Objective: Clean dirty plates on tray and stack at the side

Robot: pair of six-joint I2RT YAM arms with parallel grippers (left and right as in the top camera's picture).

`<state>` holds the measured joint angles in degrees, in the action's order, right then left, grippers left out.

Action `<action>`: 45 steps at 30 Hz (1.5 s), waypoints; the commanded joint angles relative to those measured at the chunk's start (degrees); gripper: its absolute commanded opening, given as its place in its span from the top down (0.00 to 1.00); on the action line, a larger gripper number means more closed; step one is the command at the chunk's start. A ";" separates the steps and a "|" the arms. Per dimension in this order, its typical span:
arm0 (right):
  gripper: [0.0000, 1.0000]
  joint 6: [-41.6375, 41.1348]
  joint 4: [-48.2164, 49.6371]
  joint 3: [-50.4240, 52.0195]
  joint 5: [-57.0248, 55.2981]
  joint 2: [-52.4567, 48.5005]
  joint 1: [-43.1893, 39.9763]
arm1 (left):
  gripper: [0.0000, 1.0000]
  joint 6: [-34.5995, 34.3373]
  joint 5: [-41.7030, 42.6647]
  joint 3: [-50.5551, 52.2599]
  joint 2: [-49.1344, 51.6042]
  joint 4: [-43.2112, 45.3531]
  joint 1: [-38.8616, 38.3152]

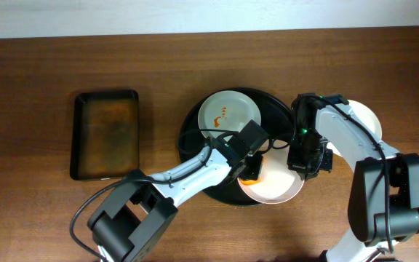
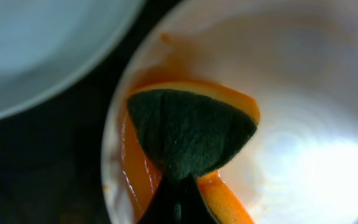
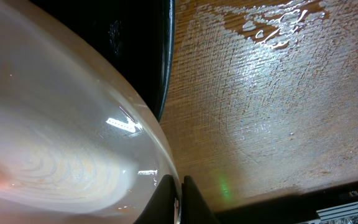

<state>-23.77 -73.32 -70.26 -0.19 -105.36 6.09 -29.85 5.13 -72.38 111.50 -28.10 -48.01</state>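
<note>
A round black tray [image 1: 278, 109] holds a white plate with orange stains [image 1: 228, 113] at the back. A second white plate [image 1: 278, 185] smeared with orange sauce lies at the tray's front right. My left gripper [image 1: 249, 171] is shut on an orange sponge with a dark green scrub face [image 2: 188, 134], pressed onto this plate's left part [image 2: 303, 118]. My right gripper [image 1: 308, 161] is shut on the plate's right rim [image 3: 157, 140]. A clean white plate [image 1: 362, 116] sits on the table right of the tray, partly hidden by the right arm.
A dark rectangular tray [image 1: 106, 135] lies at the left on the wooden table [image 1: 35, 87]. The black tray's rim [image 3: 166, 56] runs beside the held plate. Wet patches [image 3: 278, 22] shine on the table right of it.
</note>
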 commanded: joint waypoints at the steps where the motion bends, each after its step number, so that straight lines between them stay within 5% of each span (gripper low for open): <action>1: 0.96 -0.50 -0.26 -0.68 -2.03 1.09 0.26 | 1.00 -0.07 -12.74 0.11 2.05 -0.50 0.55; 8: 0.96 -0.13 -0.26 -0.68 -2.05 1.09 0.26 | 1.00 -0.07 -14.62 -0.09 2.05 5.40 0.57; 23: 0.96 -0.13 -0.42 -0.68 -3.32 1.09 0.26 | 1.00 -0.07 -14.53 -0.55 -13.40 -0.72 9.31; 27: 0.96 -0.11 -0.42 -0.68 -3.32 1.09 0.26 | 1.00 -0.02 -5.66 -0.52 -12.72 -0.42 9.29; 32: 0.96 -0.11 -0.44 -0.68 -3.32 1.09 0.26 | 1.00 10.08 15.47 -0.52 -6.19 7.04 9.03; 39: 0.96 -0.11 -0.44 -0.68 -3.32 1.09 0.26 | 1.00 10.03 28.02 -0.52 1.07 16.35 7.74; 45: 0.96 -0.11 -0.44 -0.68 -3.32 1.09 0.26 | 1.00 12.44 17.94 -0.52 3.04 19.30 6.10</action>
<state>-23.77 -73.49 -70.32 -1.54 -105.36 6.09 -20.08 28.38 -72.42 113.58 -9.39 -40.93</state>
